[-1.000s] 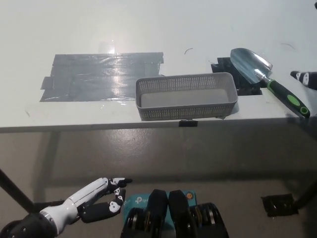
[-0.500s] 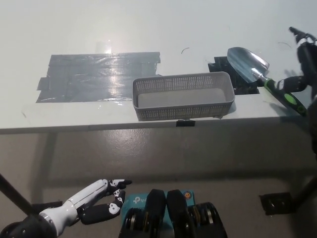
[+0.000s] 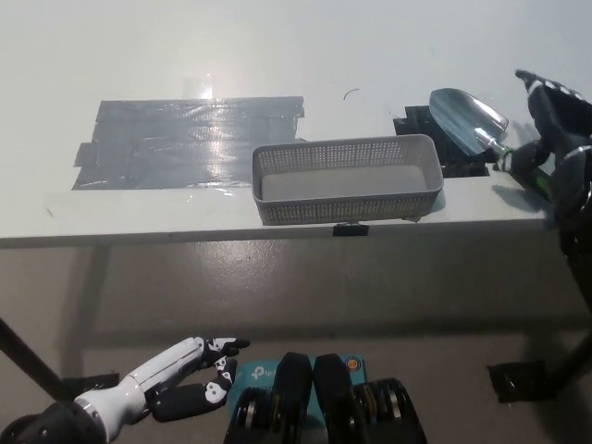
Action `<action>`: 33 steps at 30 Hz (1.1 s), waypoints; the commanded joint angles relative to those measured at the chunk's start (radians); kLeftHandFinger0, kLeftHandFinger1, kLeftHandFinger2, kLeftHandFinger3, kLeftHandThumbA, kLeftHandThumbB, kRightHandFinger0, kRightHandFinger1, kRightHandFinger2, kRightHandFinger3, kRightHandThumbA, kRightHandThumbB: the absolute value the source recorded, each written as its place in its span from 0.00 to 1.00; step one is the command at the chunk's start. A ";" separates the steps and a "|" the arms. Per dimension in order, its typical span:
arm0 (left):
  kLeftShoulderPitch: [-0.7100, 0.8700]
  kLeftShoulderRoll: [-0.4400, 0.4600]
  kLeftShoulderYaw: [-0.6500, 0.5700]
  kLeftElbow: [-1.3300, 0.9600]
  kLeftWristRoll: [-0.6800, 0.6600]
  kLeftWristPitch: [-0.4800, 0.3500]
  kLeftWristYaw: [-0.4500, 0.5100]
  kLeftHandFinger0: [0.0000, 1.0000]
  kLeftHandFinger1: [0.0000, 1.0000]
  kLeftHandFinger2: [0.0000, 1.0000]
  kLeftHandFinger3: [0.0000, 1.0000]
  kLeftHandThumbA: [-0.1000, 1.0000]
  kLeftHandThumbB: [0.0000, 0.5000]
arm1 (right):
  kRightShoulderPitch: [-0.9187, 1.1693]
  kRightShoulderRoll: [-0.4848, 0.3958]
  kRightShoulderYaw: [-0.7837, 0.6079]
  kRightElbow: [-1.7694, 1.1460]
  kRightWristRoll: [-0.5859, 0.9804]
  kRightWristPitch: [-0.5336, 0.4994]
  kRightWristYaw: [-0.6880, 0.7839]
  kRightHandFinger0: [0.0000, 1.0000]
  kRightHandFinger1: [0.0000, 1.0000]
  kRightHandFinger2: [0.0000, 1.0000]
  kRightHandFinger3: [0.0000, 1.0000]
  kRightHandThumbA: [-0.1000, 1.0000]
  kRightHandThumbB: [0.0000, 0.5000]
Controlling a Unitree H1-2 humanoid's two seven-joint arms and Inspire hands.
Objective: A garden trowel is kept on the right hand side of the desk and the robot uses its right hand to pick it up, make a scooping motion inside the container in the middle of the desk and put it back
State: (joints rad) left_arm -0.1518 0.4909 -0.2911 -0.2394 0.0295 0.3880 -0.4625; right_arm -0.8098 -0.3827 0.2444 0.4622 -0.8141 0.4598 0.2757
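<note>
R robot hand (image 3: 548, 129) is hovering over handle end of trowel (image 3: 470, 118), fingers spread, holding nothing.
Trowel is lying at frame's right on counter (image 3: 277, 46), blade pointing upper left, handle running lower right under the hand; container (image 3: 347, 205) is sitting just left. L robot hand (image 3: 185, 365) is resting lower left, open, far off.

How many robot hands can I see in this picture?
2. The white left hand hangs at the lower left, below the desk edge; the black right hand is at the right edge, over the handle of the trowel.
</note>
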 commanded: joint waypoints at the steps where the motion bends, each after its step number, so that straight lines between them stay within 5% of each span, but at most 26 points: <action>1: -0.001 0.016 0.014 -0.038 0.012 0.013 -0.007 1.00 1.00 1.00 1.00 1.00 0.30 | -0.070 -0.059 -0.002 0.073 0.012 -0.018 -0.042 1.00 1.00 1.00 1.00 0.91 0.96; 13: -0.021 0.009 0.004 -0.033 0.029 0.022 -0.019 1.00 1.00 1.00 1.00 1.00 0.39 | -0.058 -0.022 0.021 0.149 0.050 -0.031 -0.051 1.00 1.00 1.00 1.00 0.91 0.99; 18: -0.016 0.004 0.008 -0.035 0.025 0.017 -0.016 1.00 1.00 1.00 1.00 1.00 0.46 | -0.073 0.012 0.017 0.177 0.079 -0.041 -0.049 1.00 1.00 1.00 1.00 0.85 0.88; 33: -0.025 -0.006 0.018 -0.033 0.012 -0.017 -0.021 1.00 1.00 1.00 1.00 1.00 0.40 | -0.155 -0.083 0.065 0.429 0.118 -0.168 -0.029 1.00 1.00 1.00 1.00 0.64 0.64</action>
State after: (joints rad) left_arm -0.1550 0.4760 -0.2862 -0.2435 0.0480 0.3974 -0.4691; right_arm -0.8984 -0.4050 0.3058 0.8209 -0.7275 0.3522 0.2492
